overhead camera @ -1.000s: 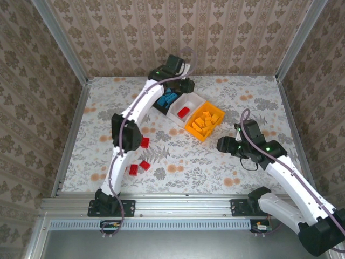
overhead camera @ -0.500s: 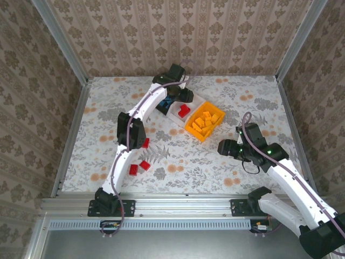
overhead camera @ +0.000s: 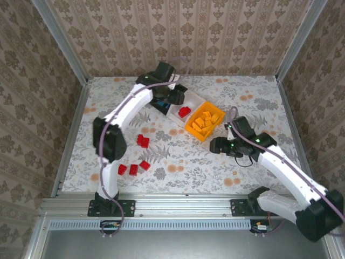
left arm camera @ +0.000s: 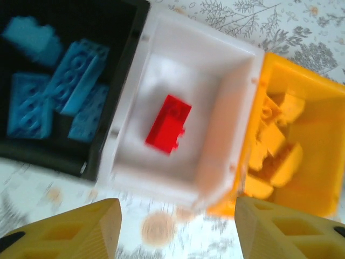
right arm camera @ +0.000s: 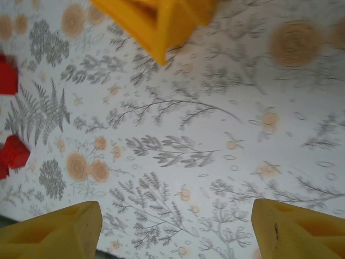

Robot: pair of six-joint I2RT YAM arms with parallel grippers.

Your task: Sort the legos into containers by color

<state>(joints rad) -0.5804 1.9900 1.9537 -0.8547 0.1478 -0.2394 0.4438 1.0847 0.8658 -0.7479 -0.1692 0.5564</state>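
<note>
From above, three bins sit in a slanted row at the back of the desk [overhead camera: 242,91]: the black bin [overhead camera: 161,106], the white bin [overhead camera: 175,114] and the orange bin [overhead camera: 213,128]. The left arm stretches out over the black and white ones. Several red legos [overhead camera: 143,141] lie loose on the desk's left side, well apart from the bins. The right arm hovers low, just right of the orange bin.

From the left wrist, the left jaws are spread and empty, their yellow fingers [left arm camera: 81,229] above the white bin [left arm camera: 226,135]. That bin holds two red legos [left arm camera: 168,131]. Blue legos [left arm camera: 75,75] fill the black bin [left arm camera: 118,21], and orange legos [left arm camera: 269,140] fill the orange bin [left arm camera: 323,162].

From the right wrist, the right jaws are also spread and empty, fingers [right arm camera: 54,226] over bare desk [right arm camera: 188,135]. A corner of the orange bin [right arm camera: 156,21] shows at the top, and red legos [right arm camera: 13,154] at the left edge.
</note>
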